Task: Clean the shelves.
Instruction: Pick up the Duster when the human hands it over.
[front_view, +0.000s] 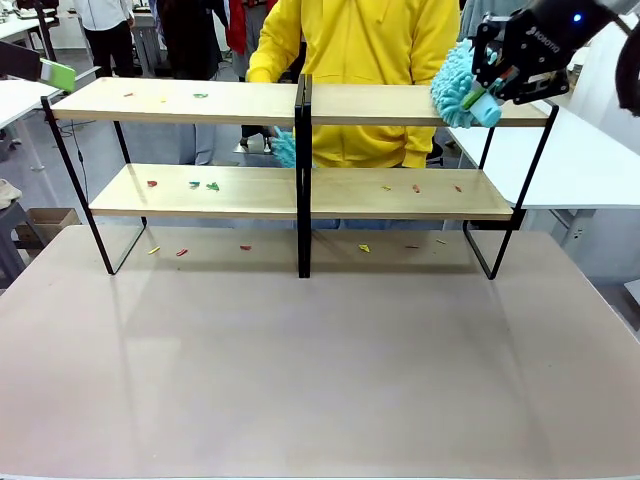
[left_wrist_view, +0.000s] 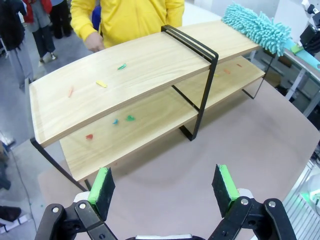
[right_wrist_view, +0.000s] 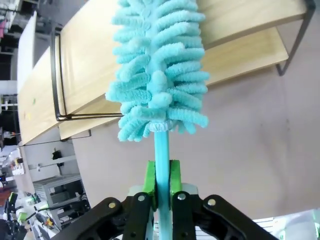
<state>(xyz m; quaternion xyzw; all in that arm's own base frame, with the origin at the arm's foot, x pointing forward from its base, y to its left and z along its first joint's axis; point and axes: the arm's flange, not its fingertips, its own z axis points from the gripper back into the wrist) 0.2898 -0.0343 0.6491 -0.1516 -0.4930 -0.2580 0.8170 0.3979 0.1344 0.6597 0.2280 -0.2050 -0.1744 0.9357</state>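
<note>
Shelves: the shelves (front_view: 190, 101) stand across the far part of the table (front_view: 320, 380), with two wood boards on each side of a black middle post. A person in a yellow top (front_view: 360, 50) is just behind them.
Step in hand: judging by where the duster rests, dusting the top board to the right of the shelves' post.
Duster: the fluffy teal duster (right_wrist_view: 157, 75) lies with its head on the right end of the shelves' top board. Its handle runs out over the board's front edge.
Right claw: the right claw (right_wrist_view: 162, 180) is squeezed closed on the duster's thin teal handle, a green pad on each side, just below the fluffy head. It hangs in front of the shelves' right half and touches nothing else.
Left claw: the left claw (left_wrist_view: 164, 187) is spread wide and empty, in front of the shelves' left half and well apart from the boards.
Litter: small coloured scraps (front_view: 200, 96) dot the shelves' left top board, both lower boards and the table beneath. I see none on the right top board.
Doing it well: lay the head flat, press lightly, and sweep in one long stroke so the scraps travel together. Lift over the middle post, which would likely block the head.
Watch for: a hard push may shift the shelves, and top-board scraps may drop onto the lower boards, so do the top first.
</note>
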